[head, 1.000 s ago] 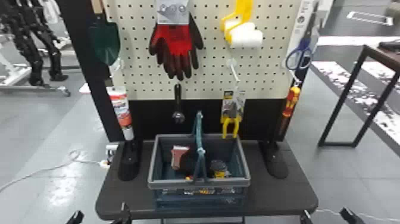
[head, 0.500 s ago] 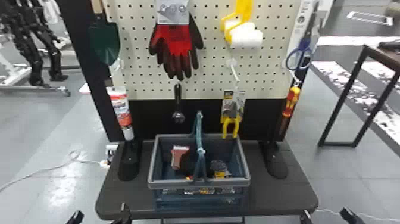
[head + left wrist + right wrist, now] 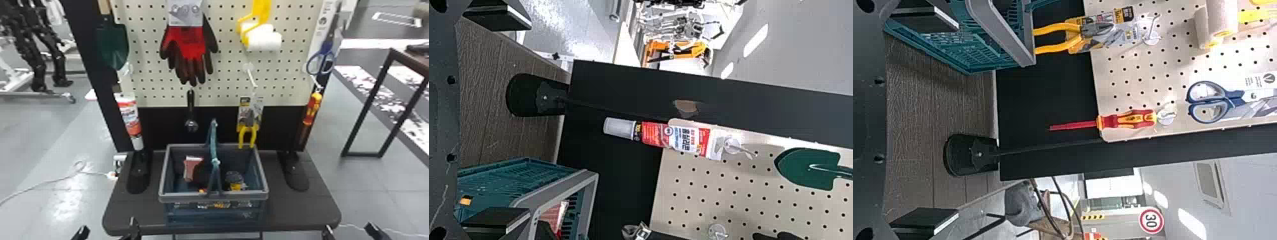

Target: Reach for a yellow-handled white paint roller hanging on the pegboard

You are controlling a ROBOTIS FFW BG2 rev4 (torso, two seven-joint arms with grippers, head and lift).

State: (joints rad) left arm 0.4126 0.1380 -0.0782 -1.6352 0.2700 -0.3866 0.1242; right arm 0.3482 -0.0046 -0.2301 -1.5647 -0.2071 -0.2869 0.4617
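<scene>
The yellow-handled white paint roller (image 3: 265, 38) hangs high on the cream perforated pegboard (image 3: 150, 73), between the red-and-black gloves (image 3: 193, 41) and the blue-handled scissors (image 3: 326, 52). Below it, a carded pair of yellow-handled pliers (image 3: 241, 135) hangs just behind an open blue-grey plastic basket with a grey rim (image 3: 185, 197), which stands on the dark table (image 3: 137, 210). A red-and-yellow screwdriver (image 3: 312, 108) hangs below the scissors.

At the head view's bottom edge, the left gripper (image 3: 108, 228) is at the table's front left corner, its two flat black fingers apart with nothing between them. The right gripper (image 3: 349, 229) is at the front right corner, its fingers likewise parted and empty; both grippers are well apart from the roller. In the right wrist view, the roller's white cylinder lies beyond the pliers and scissors, with part of its yellow handle showing.
</scene>
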